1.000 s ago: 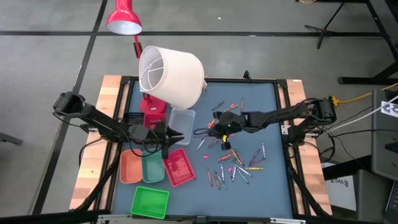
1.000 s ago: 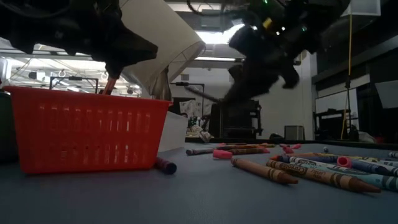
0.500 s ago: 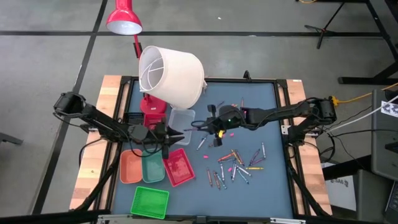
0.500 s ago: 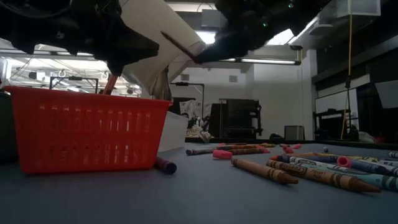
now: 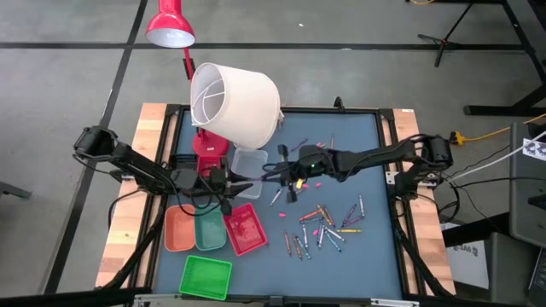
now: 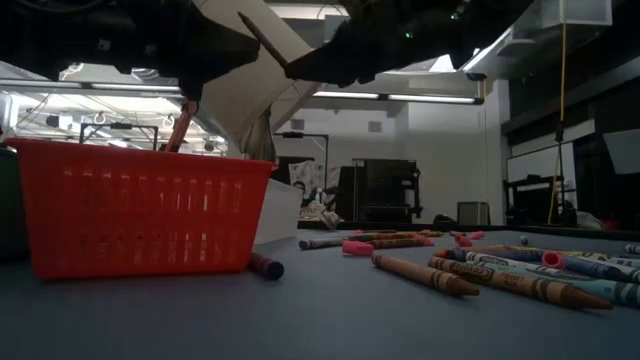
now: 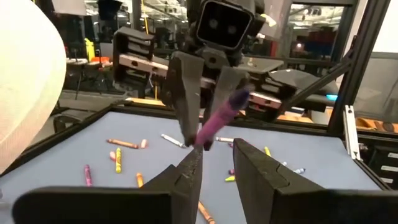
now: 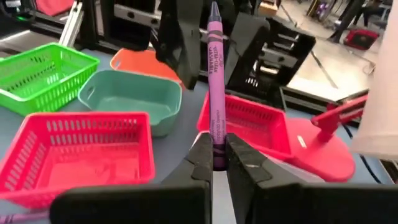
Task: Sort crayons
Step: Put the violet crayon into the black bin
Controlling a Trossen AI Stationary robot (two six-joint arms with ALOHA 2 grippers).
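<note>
Right hand [image 8: 214, 163] pinches the purple crayon [image 8: 215, 81] by its base, long axis pointing straight ahead at the left hand [image 7: 214, 163], part open and waiting directly opposite above the bench [image 5: 358, 145].

Purple crayon [image 8: 216, 87], right wrist view: dark print runs along the paper wrapper; not legible.
Crayons on tabletop, low view [image 6: 497, 279]: wrappers carry dark lettering and oval marks; no word can be made out.
Trays, lamp, arms: no readable text, numbers or signs.
</note>
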